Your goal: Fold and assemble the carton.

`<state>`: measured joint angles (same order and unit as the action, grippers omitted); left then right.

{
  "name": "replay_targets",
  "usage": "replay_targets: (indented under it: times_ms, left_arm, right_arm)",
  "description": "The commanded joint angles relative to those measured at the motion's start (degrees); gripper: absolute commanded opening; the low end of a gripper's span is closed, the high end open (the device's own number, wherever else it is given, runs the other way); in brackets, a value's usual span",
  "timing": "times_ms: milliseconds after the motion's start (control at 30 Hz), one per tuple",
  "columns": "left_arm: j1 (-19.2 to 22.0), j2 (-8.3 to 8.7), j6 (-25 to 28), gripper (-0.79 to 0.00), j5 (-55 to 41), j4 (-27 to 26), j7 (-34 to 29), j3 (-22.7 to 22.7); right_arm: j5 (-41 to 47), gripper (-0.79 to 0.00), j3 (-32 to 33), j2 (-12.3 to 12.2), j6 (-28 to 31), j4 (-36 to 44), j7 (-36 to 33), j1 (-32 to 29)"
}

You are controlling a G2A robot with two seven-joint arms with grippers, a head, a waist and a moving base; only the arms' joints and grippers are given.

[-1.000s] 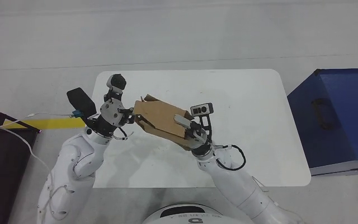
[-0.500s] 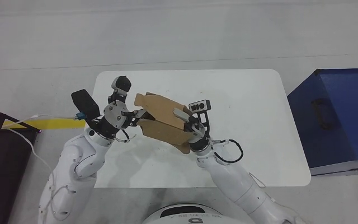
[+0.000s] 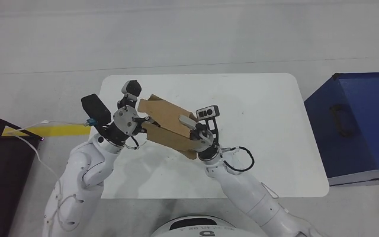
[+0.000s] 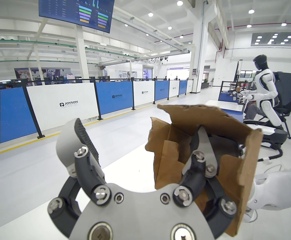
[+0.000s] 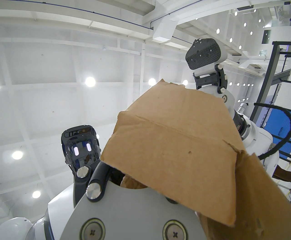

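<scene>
Top view shows the carton (image 3: 169,125) held tilted above the desk (image 3: 266,118), not touching it. The left gripper (image 3: 144,121) is at its farther, open end and the right gripper (image 3: 195,133) at its nearer end. In the left wrist view the left gripper's fingers (image 4: 78,138) are spread wide. One stands clear outside the cardboard and the other sits inside the open end among the loose flaps, so nothing is clamped there. The right gripper has closed on the carton's edge, though a brown panel covers it in the right wrist view.

Trouble seems likeliest at the open end. The flaps look ragged and half folded. If the inner finger pushes sideways, or the pair closes on a single wall, the cardboard could crease off its score line or tear. With the left side gripping nothing, the weight probably hangs on the right side, so a push from the left could twist the carton loose and drop it onto the desk.

The desk is white with rounded corners and stands on a pale grey floor (image 3: 177,35). A yellow line (image 3: 59,129) runs on one side and a blue bin (image 3: 349,130) stands on the other. Around it is a bright hall with blue and white barriers (image 4: 113,97), a screen (image 4: 75,13) hung overhead and round ceiling lights (image 5: 90,81).
</scene>
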<state>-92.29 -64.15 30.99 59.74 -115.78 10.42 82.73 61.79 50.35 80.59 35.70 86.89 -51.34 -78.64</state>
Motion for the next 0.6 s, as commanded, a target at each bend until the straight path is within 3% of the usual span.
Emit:
replay_targets:
  times_ms: [0, 233, 567]
  left_arm:
    - [-0.1, -0.03, 0.3, 0.0, -0.6, 0.1, 0.1, -0.2]
    - [-0.1, -0.01, -0.4, 0.0, -2.8, 0.9, 0.2, 1.9]
    - [-2.2, 0.29, -1.2, 0.0, -4.5, 1.0, 0.7, 8.4]
  right_arm:
    - [-0.3, -0.785, 0.0, 0.1, -0.3, 0.1, 0.1, 0.0]
    - [-0.9, -0.785, 0.5, 0.3, -0.3, 0.4, 0.3, -0.1]
    - [-0.9, -0.785, 0.5, 0.3, -0.4, 0.5, 0.6, -0.2]
